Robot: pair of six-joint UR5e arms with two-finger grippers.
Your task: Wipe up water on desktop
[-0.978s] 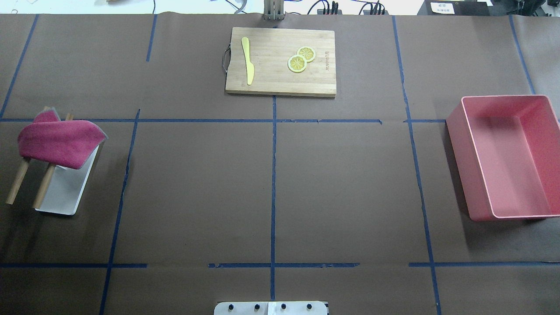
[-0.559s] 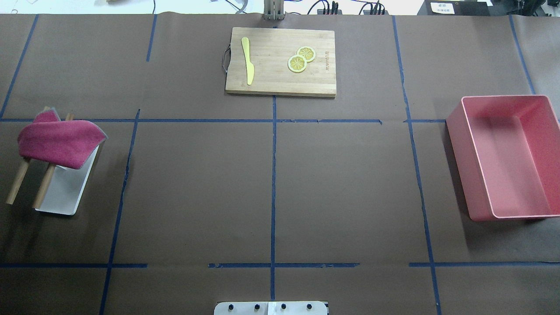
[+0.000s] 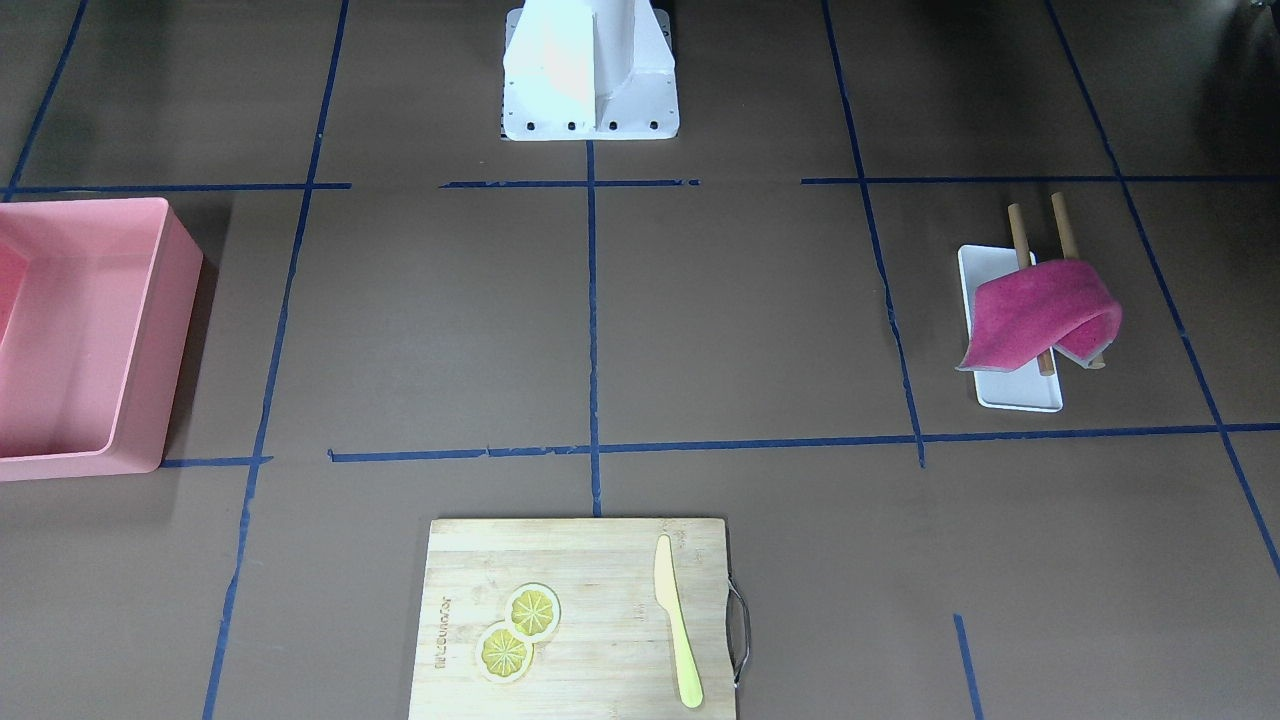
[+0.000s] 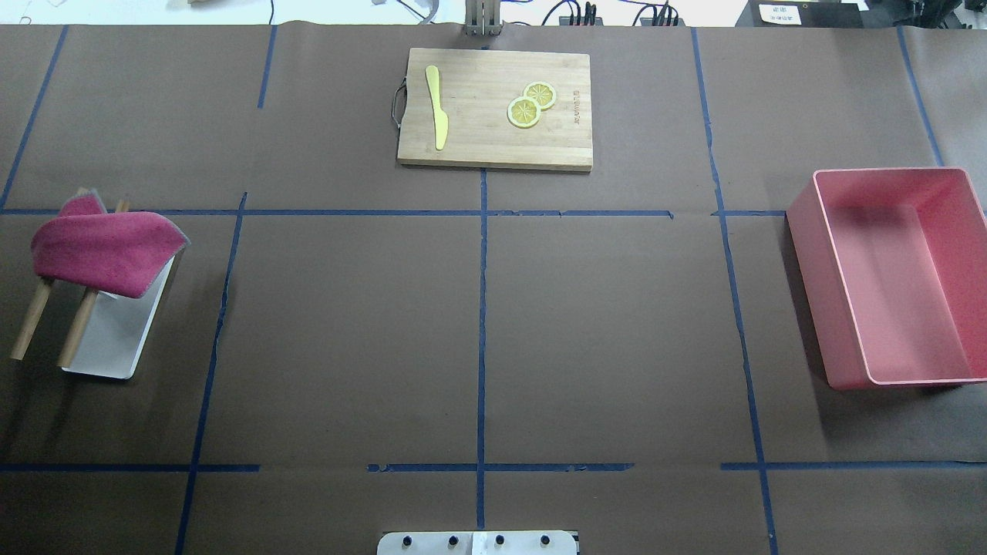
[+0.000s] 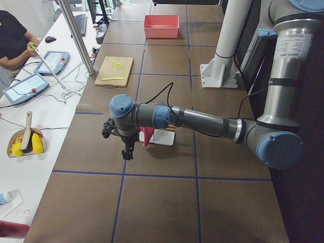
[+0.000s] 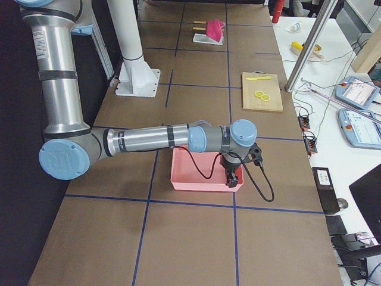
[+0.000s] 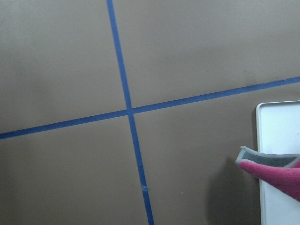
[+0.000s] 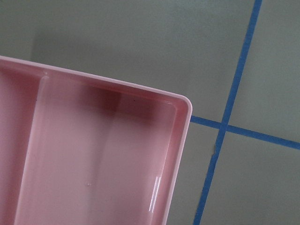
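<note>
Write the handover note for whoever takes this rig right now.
Left gripper: near the magenta cloth; the jaws are open.
Right gripper: above the pink bin corner; likewise open.
The cloth hangs over two wooden rods above the white tray, on the robot's left.
Desktop: no water visible in any view.
Done: nothing, cloth untouched.
Left: grasp the cloth, locate the water, wipe it up.
</note>
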